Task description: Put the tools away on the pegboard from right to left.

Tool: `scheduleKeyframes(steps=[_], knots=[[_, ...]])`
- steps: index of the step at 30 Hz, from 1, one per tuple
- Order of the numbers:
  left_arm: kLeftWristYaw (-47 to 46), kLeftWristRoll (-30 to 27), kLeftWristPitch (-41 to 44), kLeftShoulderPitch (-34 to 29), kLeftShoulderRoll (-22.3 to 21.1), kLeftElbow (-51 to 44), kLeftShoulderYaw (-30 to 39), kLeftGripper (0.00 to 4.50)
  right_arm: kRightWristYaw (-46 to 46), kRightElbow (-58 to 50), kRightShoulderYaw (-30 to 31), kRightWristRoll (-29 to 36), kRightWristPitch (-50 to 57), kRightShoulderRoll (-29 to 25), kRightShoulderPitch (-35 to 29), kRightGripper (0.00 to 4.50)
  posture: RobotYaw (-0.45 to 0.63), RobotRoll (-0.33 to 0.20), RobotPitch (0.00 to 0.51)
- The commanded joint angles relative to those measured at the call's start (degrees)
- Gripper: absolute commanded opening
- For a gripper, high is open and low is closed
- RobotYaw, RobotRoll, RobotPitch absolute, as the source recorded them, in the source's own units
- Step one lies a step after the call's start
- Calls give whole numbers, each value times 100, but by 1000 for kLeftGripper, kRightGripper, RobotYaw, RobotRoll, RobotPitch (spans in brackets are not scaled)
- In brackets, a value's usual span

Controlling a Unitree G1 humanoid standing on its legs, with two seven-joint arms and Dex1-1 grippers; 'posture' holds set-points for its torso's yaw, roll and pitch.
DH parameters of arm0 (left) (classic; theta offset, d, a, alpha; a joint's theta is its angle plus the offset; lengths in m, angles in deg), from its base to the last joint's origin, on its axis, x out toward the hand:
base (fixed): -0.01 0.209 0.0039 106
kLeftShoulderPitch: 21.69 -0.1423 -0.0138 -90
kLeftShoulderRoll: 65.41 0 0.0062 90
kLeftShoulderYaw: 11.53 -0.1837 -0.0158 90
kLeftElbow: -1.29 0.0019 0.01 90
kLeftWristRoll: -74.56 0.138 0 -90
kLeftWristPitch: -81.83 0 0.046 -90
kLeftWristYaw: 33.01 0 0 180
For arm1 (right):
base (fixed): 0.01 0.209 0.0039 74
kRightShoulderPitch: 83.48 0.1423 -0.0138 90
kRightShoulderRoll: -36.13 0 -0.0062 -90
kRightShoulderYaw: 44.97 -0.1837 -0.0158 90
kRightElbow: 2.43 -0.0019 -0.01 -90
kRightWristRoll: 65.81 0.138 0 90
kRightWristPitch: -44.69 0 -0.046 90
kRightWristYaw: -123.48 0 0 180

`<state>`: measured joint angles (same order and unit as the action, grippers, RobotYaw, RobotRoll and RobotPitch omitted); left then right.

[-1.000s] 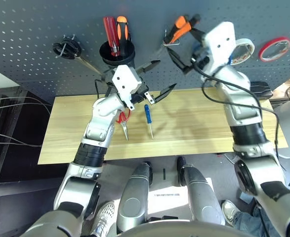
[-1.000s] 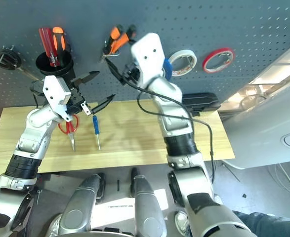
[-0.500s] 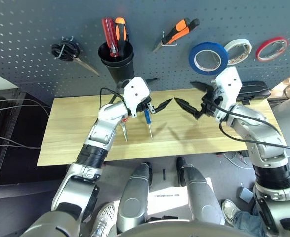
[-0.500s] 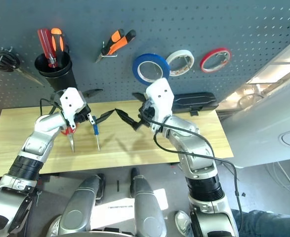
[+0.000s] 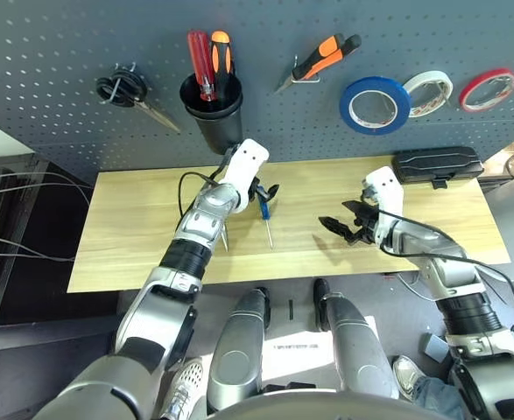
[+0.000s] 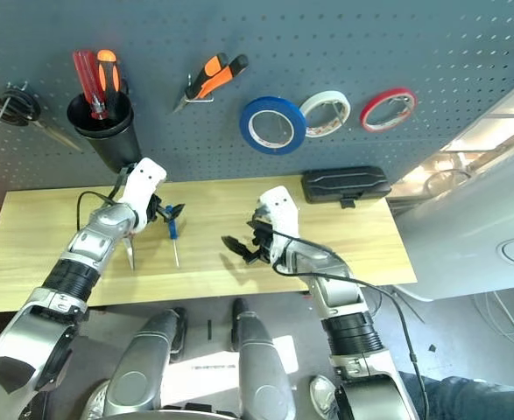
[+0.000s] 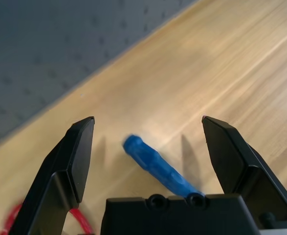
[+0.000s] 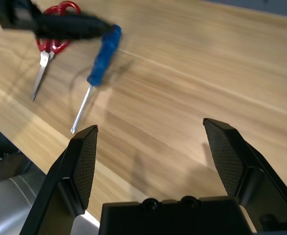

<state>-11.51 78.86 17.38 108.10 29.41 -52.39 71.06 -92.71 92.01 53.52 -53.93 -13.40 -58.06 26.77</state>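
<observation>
Pegboard (image 5: pixel 55 61) inventory, left to right: black-handled scissors (image 5: pixel 125 89) on a hook at 10 o'clock, black cup (image 5: pixel 213 109) holding red and orange screwdrivers at 11 o'clock, pliers (image 5: pixel 320 59) on a hook at 12 o'clock, blue tape roll (image 5: pixel 374 104) at 1 o'clock, then a white tape roll (image 5: pixel 431 92) and a red tape roll (image 5: pixel 488 88) toward 2 o'clock.

Progress, as judged: blue tape and pliers hang on the board, so two of four tools look done. Left to do: the blue screwdriver (image 5: pixel 264 216) and the red scissors (image 8: pixel 51 45), both lying on the table (image 5: pixel 134 254) near its middle, scissors just beside the screwdriver at its 9 o'clock. Going right to left, the screwdriver is next.

Left gripper (image 7: pixel 150 142): fingers spread fully, nothing held, the screwdriver handle lying on the wood between them. No contact visible.

Right gripper (image 5: pixel 342 229): fingers spread wide, empty, low over bare table at 4 o'clock. Black case (image 5: pixel 437 164) lies at the table's back edge at 3 o'clock.

Writing or brands: none legible anywhere.
</observation>
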Motion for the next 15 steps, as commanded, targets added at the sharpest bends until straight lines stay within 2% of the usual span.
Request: scheduleKeyframes(steps=[1,6,14,15], knots=[[-192,14,514,-82,76,327,51,4500,-1,101,35,-55,-85,36,-31,4448,159,0,305],[-372,116,733,-125,166,546,-39,4500,-8,113,-17,-78,-102,-2,0,4448,146,0,302],[-333,71,457,-199,447,744,-111,4500,45,53,-61,-117,-130,-45,5,4448,126,0,298],[-333,49,478,-189,484,763,-97,4316,54,62,-70,-124,-138,-49,10,4487,125,0,298]])
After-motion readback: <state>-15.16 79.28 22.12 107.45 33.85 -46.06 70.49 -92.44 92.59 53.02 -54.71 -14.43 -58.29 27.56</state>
